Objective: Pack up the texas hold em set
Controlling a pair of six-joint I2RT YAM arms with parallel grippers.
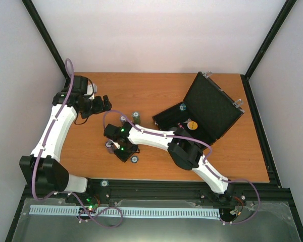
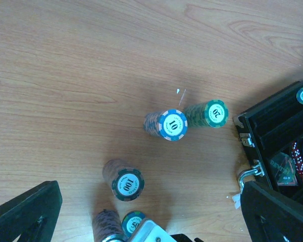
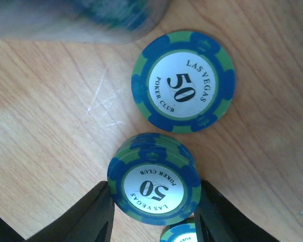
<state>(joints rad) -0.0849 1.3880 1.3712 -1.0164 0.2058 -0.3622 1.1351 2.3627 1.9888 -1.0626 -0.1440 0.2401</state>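
Right wrist view, three 50-marked tops: the 50 chip stack [image 3: 154, 187], lower centre, between the closing fingers of the right gripper [image 3: 155, 196]; a second 50 chip [image 3: 183, 83] above; a third chip [image 3: 179, 234] cut off at the bottom edge. A blurred stack [image 3: 106, 15] fills the upper left. The left gripper [image 1: 102, 104] hangs released, empty. The open black case [image 1: 212, 108] lies right, overhead.

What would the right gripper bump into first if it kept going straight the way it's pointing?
Probably the stack of 50 chips, which sits between the fingers of the right gripper, with the wooden table below. I can't tell how far down it already is.
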